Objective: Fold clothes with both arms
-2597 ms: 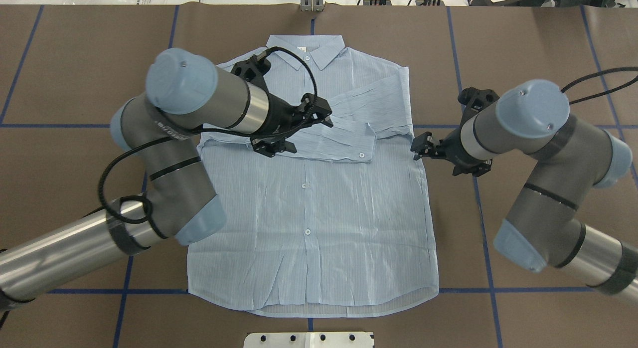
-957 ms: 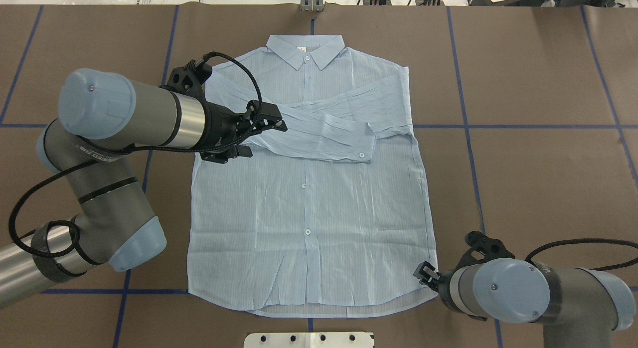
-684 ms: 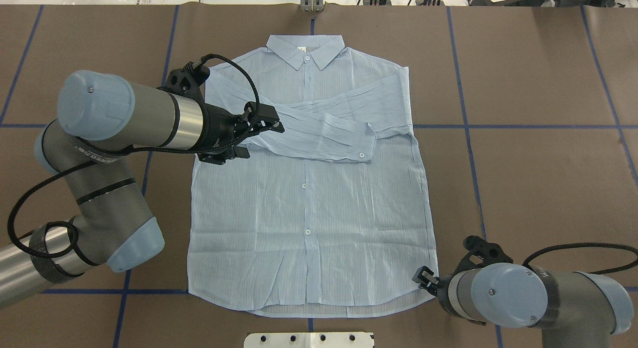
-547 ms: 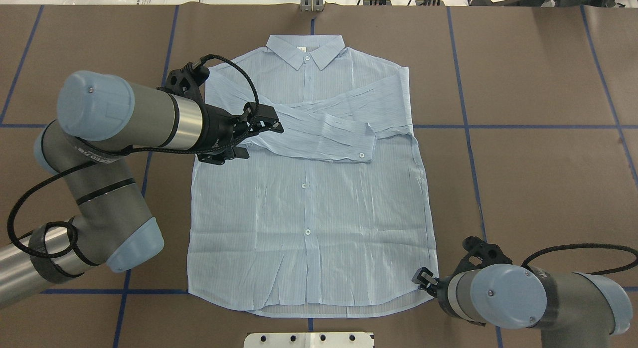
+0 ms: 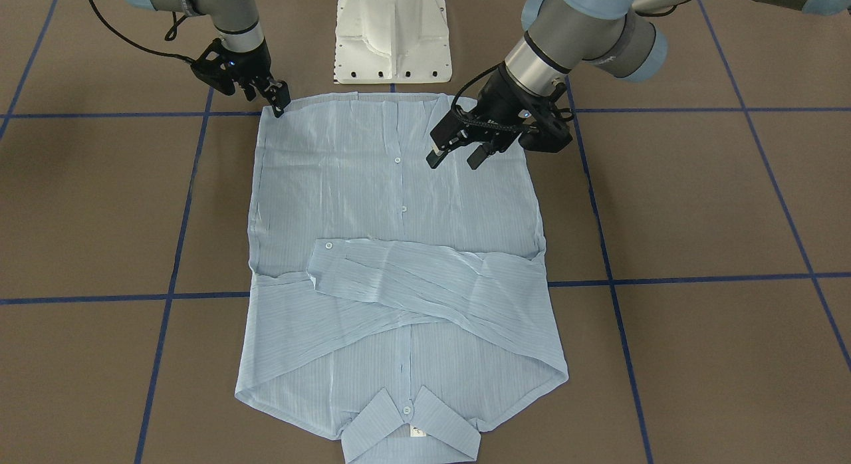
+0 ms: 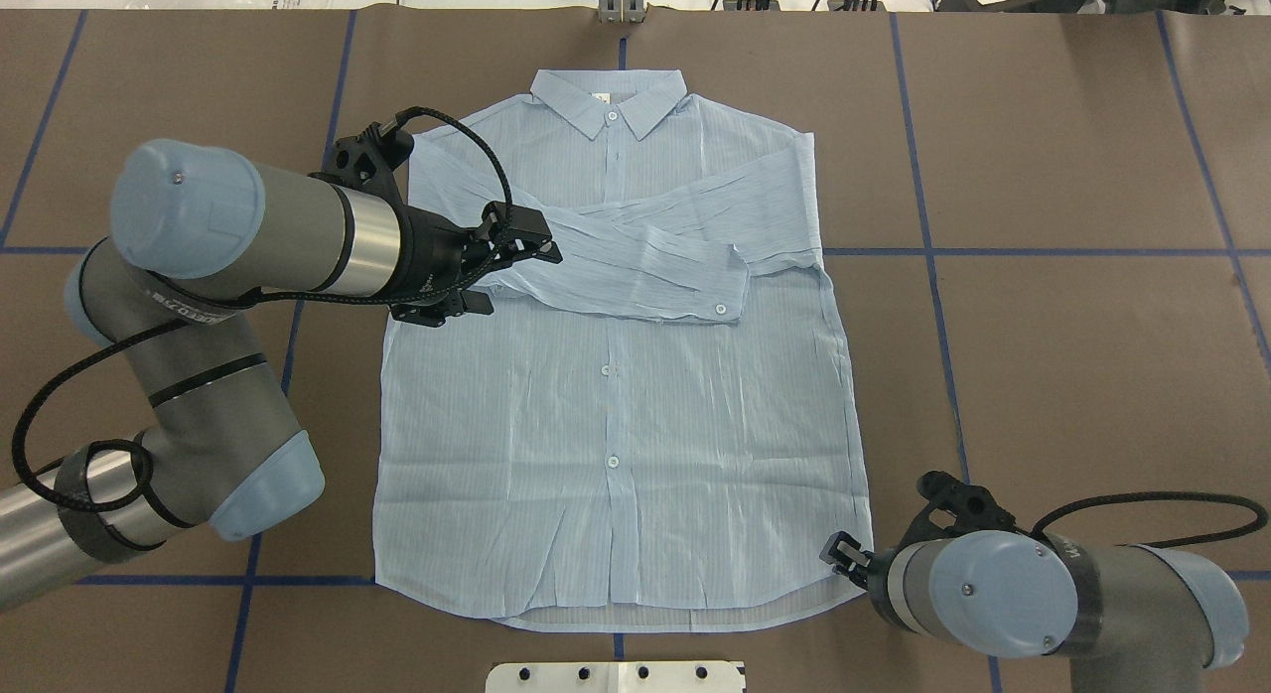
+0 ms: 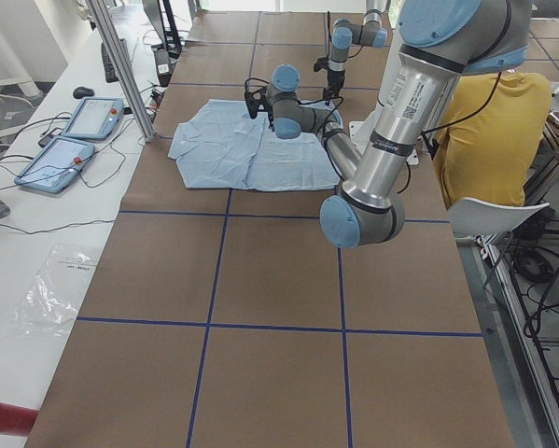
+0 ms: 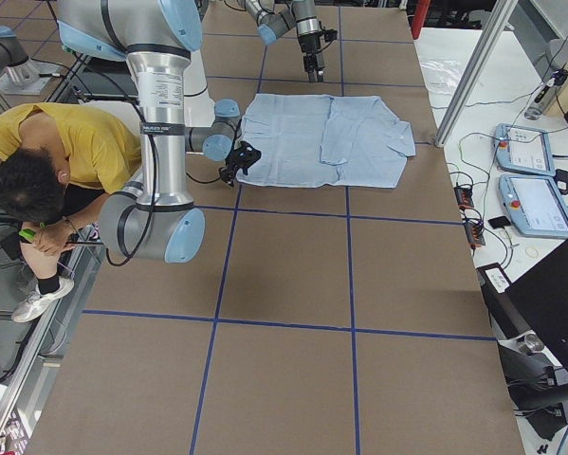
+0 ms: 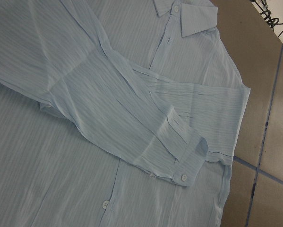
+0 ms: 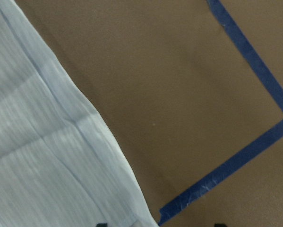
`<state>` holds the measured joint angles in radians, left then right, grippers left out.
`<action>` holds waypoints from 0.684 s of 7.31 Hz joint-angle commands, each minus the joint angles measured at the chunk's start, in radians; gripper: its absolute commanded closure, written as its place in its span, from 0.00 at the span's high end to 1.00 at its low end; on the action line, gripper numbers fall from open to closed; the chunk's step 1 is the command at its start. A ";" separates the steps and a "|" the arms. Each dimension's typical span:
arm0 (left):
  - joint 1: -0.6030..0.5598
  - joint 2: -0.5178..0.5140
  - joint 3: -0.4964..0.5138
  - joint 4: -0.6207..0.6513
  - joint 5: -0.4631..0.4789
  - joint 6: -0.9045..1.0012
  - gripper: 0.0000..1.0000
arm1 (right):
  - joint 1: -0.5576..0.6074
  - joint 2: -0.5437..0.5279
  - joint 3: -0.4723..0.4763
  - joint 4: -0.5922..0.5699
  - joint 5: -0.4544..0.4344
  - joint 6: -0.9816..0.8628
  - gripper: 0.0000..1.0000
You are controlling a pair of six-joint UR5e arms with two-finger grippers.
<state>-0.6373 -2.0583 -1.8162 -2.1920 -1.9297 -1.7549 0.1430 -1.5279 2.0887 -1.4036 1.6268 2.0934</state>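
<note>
The light-blue shirt (image 6: pixel 616 425) lies flat and face up on the brown table, collar (image 6: pixel 608 99) at the far side. Both sleeves are folded across the chest, with a buttoned cuff (image 6: pixel 720 296) on top. My left gripper (image 6: pixel 518 279) hovers open and empty above the shirt's chest on my left; in the front view it (image 5: pixel 455 158) has its fingers spread. Its wrist view shows the folded sleeves (image 9: pixel 132 118). My right gripper (image 6: pixel 839 552) is low at the shirt's near hem corner (image 5: pixel 278 106) on my right. In its wrist view, the hem corner (image 10: pixel 61 142) lies between two separated fingertips.
The white pedestal base (image 5: pixel 392 32) stands just behind the hem. Blue tape lines (image 6: pixel 933 251) cross the table. A metal post (image 6: pixel 621 0) stands at the far edge. A person in yellow (image 8: pixel 75 142) sits beside the robot. Tablets (image 7: pixel 74 131) lie on a side bench.
My left gripper drew back leftward off the folded sleeve. My right gripper went from the shirt's side on my right down to the near hem corner. Over the last second both barely moved.
</note>
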 commanded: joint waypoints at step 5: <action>-0.004 0.003 0.000 0.000 0.000 0.000 1.00 | 0.006 0.003 -0.002 0.000 -0.008 -0.003 0.00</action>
<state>-0.6411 -2.0561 -1.8169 -2.1921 -1.9297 -1.7549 0.1465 -1.5247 2.0862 -1.4036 1.6189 2.0913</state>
